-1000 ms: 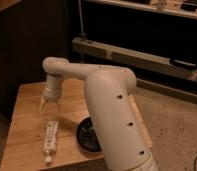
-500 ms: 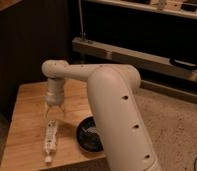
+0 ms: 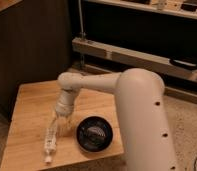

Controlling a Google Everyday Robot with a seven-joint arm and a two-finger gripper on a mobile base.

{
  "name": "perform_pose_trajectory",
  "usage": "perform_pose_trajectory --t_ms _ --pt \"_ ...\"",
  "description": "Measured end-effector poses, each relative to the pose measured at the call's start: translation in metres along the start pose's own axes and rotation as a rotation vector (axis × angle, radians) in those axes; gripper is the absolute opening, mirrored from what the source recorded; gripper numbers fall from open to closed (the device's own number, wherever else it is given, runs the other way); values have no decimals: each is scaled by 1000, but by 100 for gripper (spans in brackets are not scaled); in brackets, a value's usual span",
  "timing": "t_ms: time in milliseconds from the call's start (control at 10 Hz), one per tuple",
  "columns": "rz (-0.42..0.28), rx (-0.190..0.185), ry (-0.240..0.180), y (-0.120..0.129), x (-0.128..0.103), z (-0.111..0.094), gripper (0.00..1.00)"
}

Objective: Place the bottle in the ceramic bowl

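Observation:
The bottle lies on its side on the wooden table, near the front left, cap toward the front edge. It is slim, clear-whitish with a pale label. The ceramic bowl is black and glossy and sits just right of the bottle near the front edge. My gripper points down from the white arm over the bottle's far end, left of the bowl.
The table's front edge runs close under the bottle and bowl. A dark cabinet wall stands behind the table at the left. A metal shelf rail crosses behind at the right. Speckled floor lies to the right.
The gripper has moved to the right and down toward the bottle's far end. The bottle and bowl have not moved.

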Motion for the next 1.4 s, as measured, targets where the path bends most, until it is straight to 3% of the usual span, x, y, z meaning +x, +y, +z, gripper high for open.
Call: perform_pose_trajectory --t_ms 100,200,300,400,500,600,700,800,900,1100,1400 --pt "-28 -107 -20 1 2 1 65" --pt "-69 -238 -36 6 3 4 65" --pt "-84 -285 -42 11 2 5 65" --pt "-88 -295 -44 14 2 6 65" --pt "-112 -226 -76 36 3 9 65" --pt "-105 -104 -105 44 6 10 65" --pt "-95 -12 -127 50 9 12 65" --pt "-80 47 -148 53 12 12 65" --pt "-57 87 -168 50 16 13 65" --pt "-24 120 -194 42 23 17 65" --pt "15 129 -216 25 26 24 65"
